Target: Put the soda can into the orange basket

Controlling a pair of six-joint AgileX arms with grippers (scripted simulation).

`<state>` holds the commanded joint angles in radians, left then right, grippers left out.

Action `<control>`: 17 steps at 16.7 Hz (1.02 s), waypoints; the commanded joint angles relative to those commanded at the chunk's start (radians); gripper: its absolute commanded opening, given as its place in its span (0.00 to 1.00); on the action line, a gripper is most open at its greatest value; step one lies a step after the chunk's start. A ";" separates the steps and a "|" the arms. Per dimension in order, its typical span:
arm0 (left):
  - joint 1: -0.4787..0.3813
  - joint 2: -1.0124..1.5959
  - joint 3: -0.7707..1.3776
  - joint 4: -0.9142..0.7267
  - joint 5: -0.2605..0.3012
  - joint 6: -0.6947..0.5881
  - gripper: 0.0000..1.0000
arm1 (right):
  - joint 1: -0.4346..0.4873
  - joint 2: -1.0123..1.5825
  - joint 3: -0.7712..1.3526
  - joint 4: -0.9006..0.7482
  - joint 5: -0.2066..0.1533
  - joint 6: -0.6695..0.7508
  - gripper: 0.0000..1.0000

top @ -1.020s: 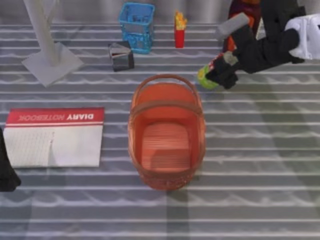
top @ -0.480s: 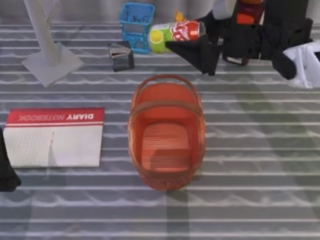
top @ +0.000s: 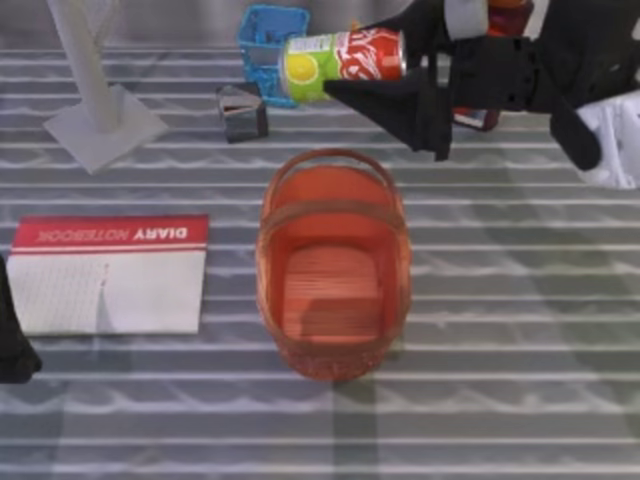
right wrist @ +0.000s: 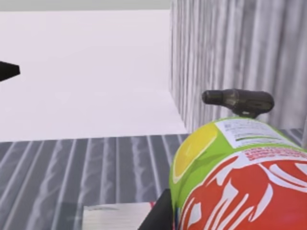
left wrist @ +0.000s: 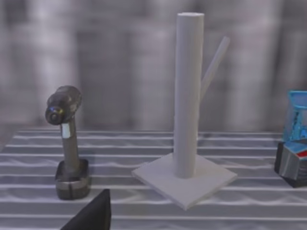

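Observation:
The soda can [top: 340, 62] hangs sideways in the air over the back of the table, red and white with its lime-green end pointing left. My right gripper [top: 400, 68] is shut on it, coming in from the right. In the right wrist view the can [right wrist: 240, 177] fills the near corner beside one dark finger [right wrist: 160, 215]. The orange basket [top: 266, 250] stands at the table's middle, in front of the can and apart from it, with nothing inside. My left gripper [top: 12, 340] is parked at the left edge, open.
A blue crate [top: 270, 30] and a small dark box [top: 242, 112] stand at the back, close under the can. A white stand [top: 95, 110] is at the back left, with a drill [left wrist: 67, 143] beside it. A red-and-white notebook [top: 110, 275] lies at the left.
My right gripper has carried the can up from the table right of the basket and leftward to above the back of the table. The can now looks larger and higher.

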<state>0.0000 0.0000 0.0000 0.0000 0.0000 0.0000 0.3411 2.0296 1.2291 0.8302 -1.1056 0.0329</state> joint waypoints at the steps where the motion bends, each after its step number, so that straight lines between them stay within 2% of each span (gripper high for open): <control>1: 0.000 0.000 0.000 0.000 0.000 0.000 1.00 | 0.000 0.000 0.000 0.000 0.000 0.000 0.00; 5: 0.000 0.000 0.000 0.000 0.000 0.000 1.00 | -0.004 0.020 0.000 0.015 -0.001 0.001 0.00; 12: 0.000 0.000 0.000 0.000 0.000 0.000 1.00 | 0.003 0.225 -0.061 0.286 0.002 -0.003 0.00; 17: 0.000 0.000 0.000 0.000 0.000 0.000 1.00 | 0.005 0.258 -0.074 0.325 0.004 -0.005 0.00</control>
<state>0.0000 0.0000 0.0000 0.0000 0.0000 0.0000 0.3456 2.2876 1.1551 1.1553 -1.1014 0.0284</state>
